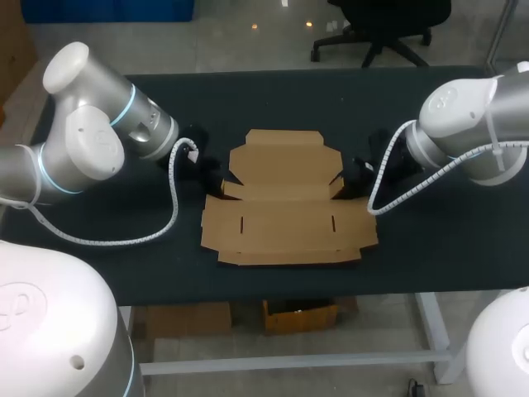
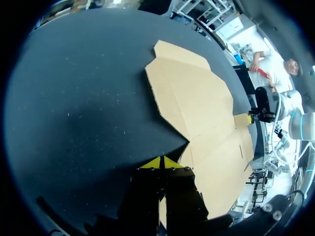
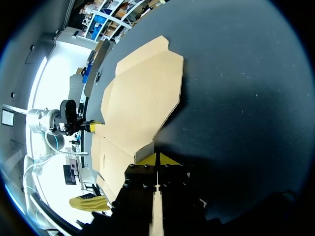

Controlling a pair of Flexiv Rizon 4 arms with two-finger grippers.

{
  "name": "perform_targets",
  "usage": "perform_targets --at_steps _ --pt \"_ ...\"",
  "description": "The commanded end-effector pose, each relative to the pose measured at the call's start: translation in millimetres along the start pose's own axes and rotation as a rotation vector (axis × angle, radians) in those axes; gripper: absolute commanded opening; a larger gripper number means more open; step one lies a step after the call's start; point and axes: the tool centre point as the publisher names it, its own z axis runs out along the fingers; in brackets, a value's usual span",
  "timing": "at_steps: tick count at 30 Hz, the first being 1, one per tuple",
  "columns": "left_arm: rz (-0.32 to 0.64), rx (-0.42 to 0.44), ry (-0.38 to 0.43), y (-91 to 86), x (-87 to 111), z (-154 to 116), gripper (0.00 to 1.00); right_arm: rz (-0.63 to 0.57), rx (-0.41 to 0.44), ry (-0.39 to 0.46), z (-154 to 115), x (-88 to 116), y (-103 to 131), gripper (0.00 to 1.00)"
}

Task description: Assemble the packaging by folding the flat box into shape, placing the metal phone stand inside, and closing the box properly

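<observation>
Left tool (image 2: pixel 160 162) and right tool (image 3: pixel 157 159) (yellow tips nearly together) are each closed on nothing at an opposite side of the flat cardboard box (image 1: pixel 285 223).

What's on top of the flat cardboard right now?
Nothing lies on the cardboard; the left tool and right tool are only closed beside its side flaps. No phone stand shows in any view. Anything beneath the sheet is hidden.

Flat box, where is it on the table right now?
In the head view the flat box lies unfolded at the middle of the table, between the left gripper at its left edge and the right gripper at its right edge.
</observation>
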Motion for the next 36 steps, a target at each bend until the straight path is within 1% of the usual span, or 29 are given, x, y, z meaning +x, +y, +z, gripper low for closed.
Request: perform_targets --at_steps 1,9,15,22,27,36 --pt "-0.008 -0.003 -0.009 0.1 -1.0 2 0.00 0.001 0.005 0.002 -1 -1 1 0.00" --pt "-0.005 -0.005 -0.021 -1.3 0.1 3 0.00 0.011 0.004 -0.002 -2 -3 -1 0.00" --pt "-0.007 -0.008 -0.010 -1.5 -0.2 5 0.00 0.014 0.006 -0.002 -1 -4 -2 0.00" --pt "0.018 0.006 -0.025 -0.8 10.0 -2 0.00 0.013 0.010 0.000 0 -4 -1 0.00" --pt "0.033 0.002 -0.033 -3.2 15.6 -1 0.00 0.011 0.011 0.000 0 -4 0 0.00" --pt "0.020 0.002 -0.070 -6.0 19.0 0 0.00 0.014 0.006 -0.013 -3 -1 0 0.00"
